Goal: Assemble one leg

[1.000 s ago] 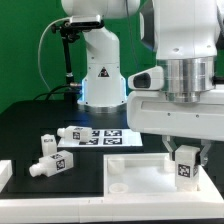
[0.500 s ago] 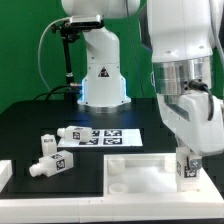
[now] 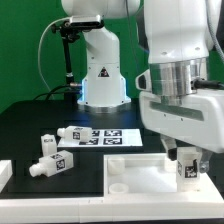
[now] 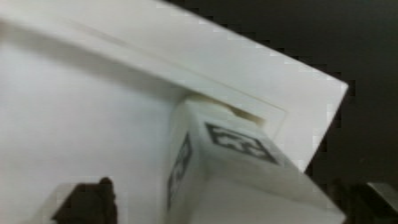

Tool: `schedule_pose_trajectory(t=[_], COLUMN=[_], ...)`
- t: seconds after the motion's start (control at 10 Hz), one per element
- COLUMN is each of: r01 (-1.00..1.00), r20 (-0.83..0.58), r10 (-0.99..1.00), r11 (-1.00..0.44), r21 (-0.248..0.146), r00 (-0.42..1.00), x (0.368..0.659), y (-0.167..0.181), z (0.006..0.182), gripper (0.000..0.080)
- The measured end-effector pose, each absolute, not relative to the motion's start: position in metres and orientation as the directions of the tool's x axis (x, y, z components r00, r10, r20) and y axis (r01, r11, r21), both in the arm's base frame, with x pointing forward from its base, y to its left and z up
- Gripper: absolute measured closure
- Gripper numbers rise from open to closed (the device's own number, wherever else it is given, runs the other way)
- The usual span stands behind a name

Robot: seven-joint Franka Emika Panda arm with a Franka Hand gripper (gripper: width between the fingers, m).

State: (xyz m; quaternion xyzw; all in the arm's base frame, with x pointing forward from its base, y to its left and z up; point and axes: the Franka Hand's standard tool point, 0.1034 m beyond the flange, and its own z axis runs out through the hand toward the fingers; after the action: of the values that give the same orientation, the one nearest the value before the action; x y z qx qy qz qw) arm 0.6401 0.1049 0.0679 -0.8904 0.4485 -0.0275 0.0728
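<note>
A leg (image 3: 186, 168), a small white post with a black-and-white tag, stands upright on the right part of the large white panel (image 3: 135, 172). My gripper (image 3: 186, 160) is over it, with one finger on each side of its top. In the wrist view the leg (image 4: 240, 160) rises from near the panel's corner (image 4: 107, 110). A strip of panel shows between the leg and the dark finger (image 4: 93, 202), so the jaws stand almost fully open around the leg. The whole wrist view is blurred.
Three more legs lie on the black table at the exterior view's left (image 3: 45, 143), (image 3: 72, 133), (image 3: 50, 165). The marker board (image 3: 108, 136) lies behind the panel. Another white part (image 3: 4, 172) is at the left edge. The robot base (image 3: 100, 80) stands at the back.
The hand has turned about the upright leg, from broadside to narrow and back to broadside. The leg has stayed in the same spot on the panel.
</note>
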Motion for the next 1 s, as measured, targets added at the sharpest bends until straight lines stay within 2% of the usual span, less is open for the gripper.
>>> schedule_pose_trajectory(t=[0.1, 0.4, 0.5, 0.6, 0.8, 0.9, 1.0], r01=[-0.749, -0.609, -0.404, -0.262, -0.31, -0.31, -0.312], r20=[-0.004, 0.03, 0.074, 0.097, 0.092, 0.092, 0.091], r10=[-0.758, -0.619, -0.414, -0.27, -0.318, -0.318, -0.32], r11=[-0.643, -0.779, -0.907, -0.961, -0.946, -0.946, -0.945], r21=[-0.157, -0.148, -0.114, -0.093, -0.097, -0.097, -0.097], r00=[0.652, 0.785, 0.907, 0.958, 0.944, 0.944, 0.943], x=[0.6392, 0.6395, 0.641, 0.6431, 0.6427, 0.6427, 0.6426], y=[0.1073, 0.1067, 0.1114, 0.1143, 0.1122, 0.1121, 0.1122], z=[0.0673, 0.0674, 0.0693, 0.071, 0.07, 0.07, 0.07], gripper=[0.0162, 0.0152, 0.0151, 0.0151, 0.0151, 0.0287, 0.0473])
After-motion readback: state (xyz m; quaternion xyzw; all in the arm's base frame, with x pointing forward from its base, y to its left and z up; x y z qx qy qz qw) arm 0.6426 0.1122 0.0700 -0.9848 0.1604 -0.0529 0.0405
